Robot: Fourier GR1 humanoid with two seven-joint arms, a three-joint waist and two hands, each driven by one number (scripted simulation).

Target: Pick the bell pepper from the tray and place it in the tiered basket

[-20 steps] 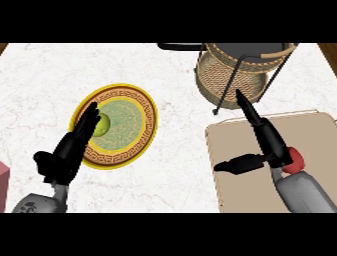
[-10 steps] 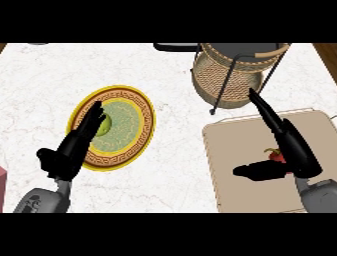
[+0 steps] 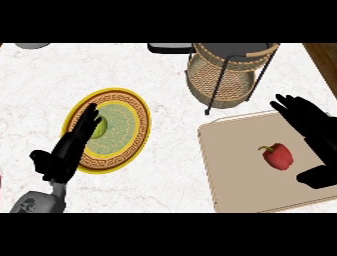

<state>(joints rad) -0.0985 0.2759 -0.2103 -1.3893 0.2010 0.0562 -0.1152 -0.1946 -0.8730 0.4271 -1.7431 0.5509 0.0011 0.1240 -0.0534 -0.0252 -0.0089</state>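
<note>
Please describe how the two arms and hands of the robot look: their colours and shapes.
Both hands are black, with long slim fingers and a thick thumb: the left hand and the right hand. Only the left forearm shows: a grey, rounded piece with a darker round marking. No cables are visible.

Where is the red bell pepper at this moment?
In the head view, the bell pepper lies on the beige tray at the right, just left of the open right hand, below the tiered basket.
</note>
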